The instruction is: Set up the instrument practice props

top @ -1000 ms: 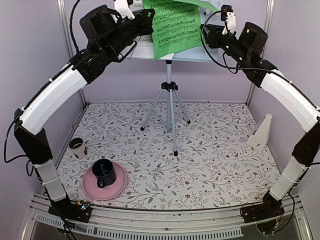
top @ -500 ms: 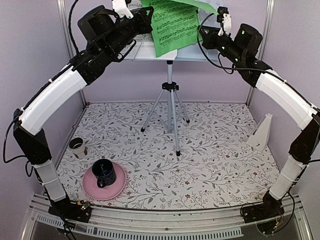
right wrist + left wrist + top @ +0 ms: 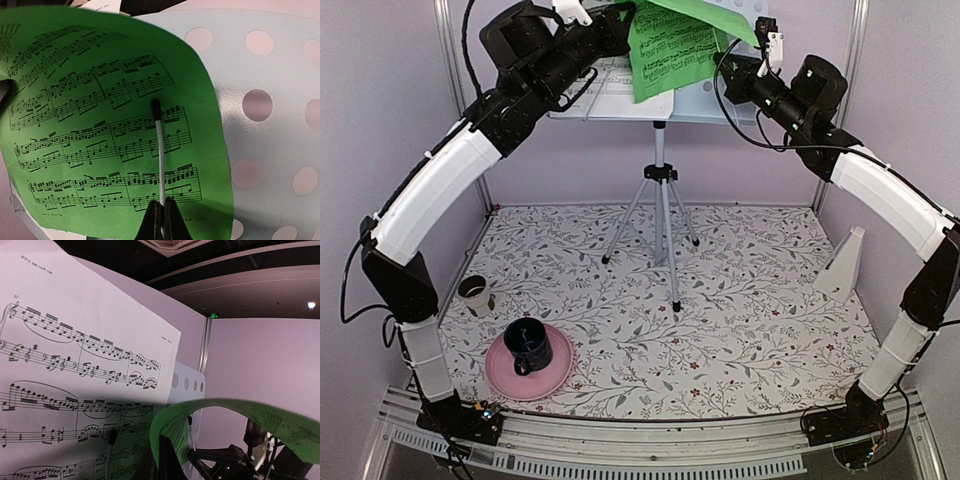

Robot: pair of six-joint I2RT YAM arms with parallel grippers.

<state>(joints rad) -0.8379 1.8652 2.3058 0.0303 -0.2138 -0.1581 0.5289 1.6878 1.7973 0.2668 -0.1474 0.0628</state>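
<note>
The pale-blue perforated music stand [image 3: 705,100] stands on its silver tripod [image 3: 660,215] at the back middle. The white sheet of music [image 3: 605,85] rests on its left half and fills the left half of the left wrist view [image 3: 75,365]. The green sheet of music [image 3: 670,50] lies over the stand's middle with its top edge curled forward. My left gripper [image 3: 625,25] is shut on the green sheet's upper left edge [image 3: 175,430]. My right gripper [image 3: 723,72] is shut on the stand's thin white page-holder wire [image 3: 159,150], which lies across the green sheet [image 3: 100,125]. The white pyramid metronome [image 3: 844,265] stands at the right wall.
A dark mug [image 3: 528,345] sits on a pink plate [image 3: 558,378] at the front left. A small beige cup [image 3: 475,293] stands behind it by the left wall. Both arms arch high over the floral mat [image 3: 740,320]. Purple walls close in the sides and back.
My left gripper has lifted the green sheet higher and a little to the right. My right gripper has moved left and closer to the stand's right side.
</note>
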